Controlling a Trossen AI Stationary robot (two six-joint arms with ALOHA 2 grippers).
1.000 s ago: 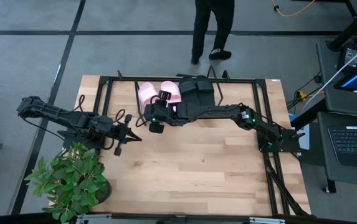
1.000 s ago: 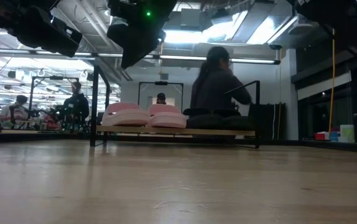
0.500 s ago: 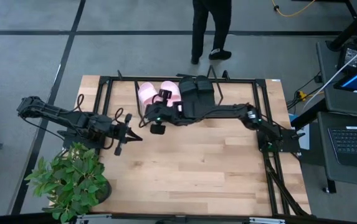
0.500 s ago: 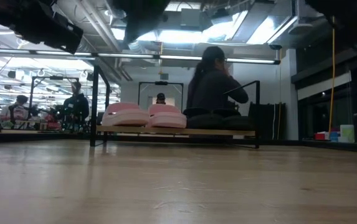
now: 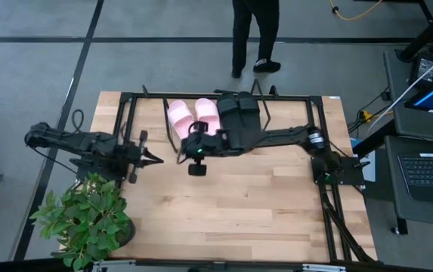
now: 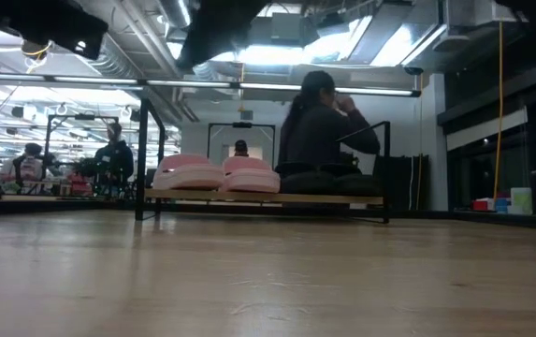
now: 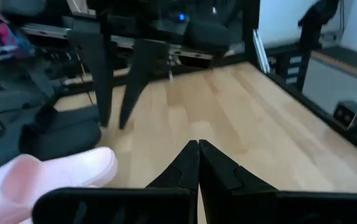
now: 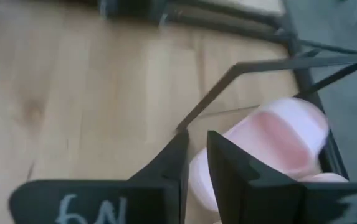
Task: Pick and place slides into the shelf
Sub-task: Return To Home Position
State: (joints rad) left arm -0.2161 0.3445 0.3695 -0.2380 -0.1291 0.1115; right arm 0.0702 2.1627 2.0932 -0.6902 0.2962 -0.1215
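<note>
While a person (image 5: 255, 30) stands on the floor just behind the table (image 5: 239, 204), all four slides lie in one row on the shelf (image 6: 268, 197) at the table's far edge, inside the black frame (image 5: 292, 97). Seen from above, the two pink slides (image 5: 179, 119) take the end of the shelf nearer the left arm. The two black slides (image 5: 239, 112) lie just beside them toward the right arm, side by side and partly covered by that arm. From table height the pink pair looks pressed together on the slanted board.

The right gripper (image 8: 197, 142) hangs over the table just in front of the pink pair and clear of them, on an arm stretched across from the right side. Its fingers are empty, with a narrow gap between them.

The left gripper (image 5: 156, 159) hovers over the left part of the table, pointing toward the middle, apart from the shelf. Its fingers are pressed together and empty. A potted plant (image 5: 88, 219) sits at the near left corner, close beside that arm.
</note>
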